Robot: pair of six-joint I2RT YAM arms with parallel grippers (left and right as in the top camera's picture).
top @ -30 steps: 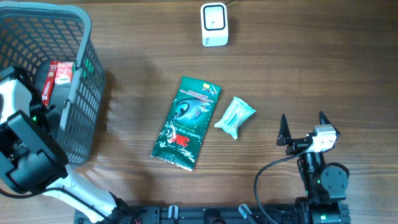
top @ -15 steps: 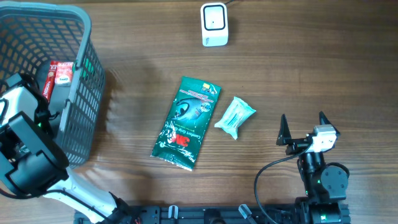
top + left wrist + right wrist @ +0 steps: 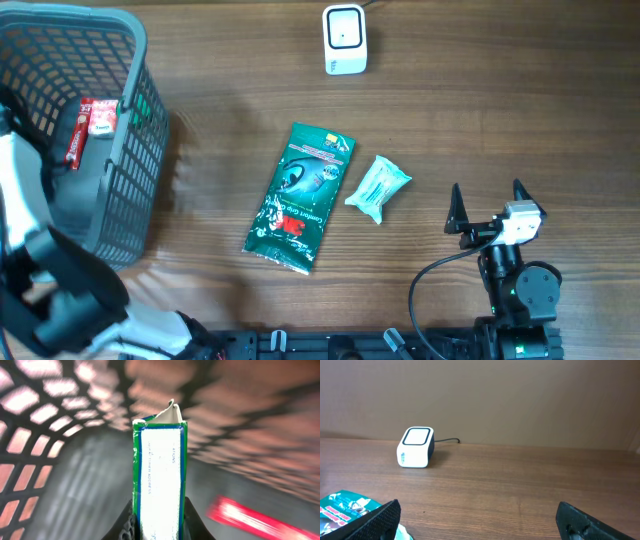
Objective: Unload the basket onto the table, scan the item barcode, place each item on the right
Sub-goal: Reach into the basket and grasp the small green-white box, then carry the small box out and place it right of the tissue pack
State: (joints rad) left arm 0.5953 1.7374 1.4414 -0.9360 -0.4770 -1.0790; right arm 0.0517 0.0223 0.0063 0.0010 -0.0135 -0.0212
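Inside the grey mesh basket (image 3: pixel 45 435), my left gripper (image 3: pixel 159 529) is shut on the item, a narrow white box with green and blue edges (image 3: pixel 159 475). The box stands upright between the two fingers and its barcode does not show. From overhead the left arm (image 3: pixel 25 235) is a white blur at the basket's (image 3: pixel 135 150) near left, hiding the jaws and the box. The white barcode scanner (image 3: pixel 344 38) sits at the table's far edge, also in the right wrist view as the scanner (image 3: pixel 416 447). My right gripper (image 3: pixel 490 203) rests open and empty at the front right.
A red packet (image 3: pixel 90 122) lies in the basket, seen blurred as the packet (image 3: pixel 255 519) beside the box. A green pouch (image 3: pixel 300 195) and a pale teal wipes packet (image 3: pixel 378 187) lie mid-table. The scanner's cable runs off the far edge.
My left gripper has closed on the box inside the basket, and the left arm has shifted and now blurs in the overhead view. The right arm has not moved.
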